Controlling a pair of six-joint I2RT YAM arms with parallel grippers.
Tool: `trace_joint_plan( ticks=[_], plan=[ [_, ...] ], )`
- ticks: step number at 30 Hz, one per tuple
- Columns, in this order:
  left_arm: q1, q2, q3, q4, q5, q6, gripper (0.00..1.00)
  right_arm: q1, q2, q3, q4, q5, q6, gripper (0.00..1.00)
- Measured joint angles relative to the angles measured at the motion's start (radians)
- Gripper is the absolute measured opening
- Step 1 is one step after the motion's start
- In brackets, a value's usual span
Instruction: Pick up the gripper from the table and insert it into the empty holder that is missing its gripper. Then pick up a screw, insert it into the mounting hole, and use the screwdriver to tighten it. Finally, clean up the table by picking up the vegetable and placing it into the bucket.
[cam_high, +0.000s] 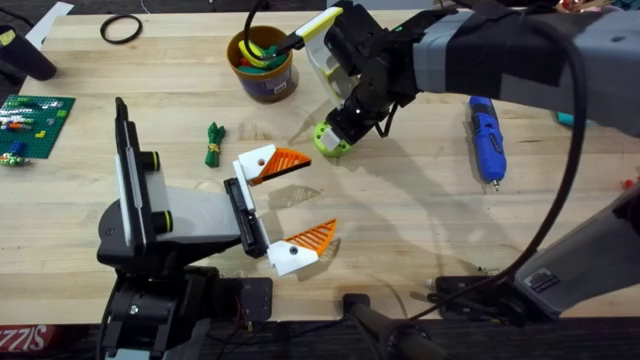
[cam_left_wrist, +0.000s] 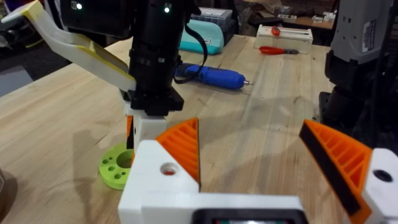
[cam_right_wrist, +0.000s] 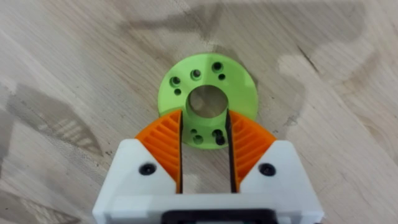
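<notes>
The lime-green round gripper lies flat on the table behind the middle. My right gripper points straight down over its near rim, fingers a narrow gap apart and holding nothing. From the left wrist view, a white finger stands at the green gripper. My left gripper rests open near the front, facing it. The blue screwdriver lies to the right. The dark-green vegetable lies left of centre, in front of the bucket. Holder and screw are out of view.
The bucket holds yellow and green bits. A green brick baseplate sits at the far left and a black ring at the back left. A teal case, a white box and a red tool lie beyond the screwdriver.
</notes>
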Motion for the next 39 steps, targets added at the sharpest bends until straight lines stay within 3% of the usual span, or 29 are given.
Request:
trace_joint_plan(
  ticks=[39],
  plan=[
    [0.0, 0.001, 0.0, 0.004, 0.0, 0.0, 0.99, -0.001, 0.0, 0.051, -0.078, 0.048, -0.027, 0.37]
  ],
)
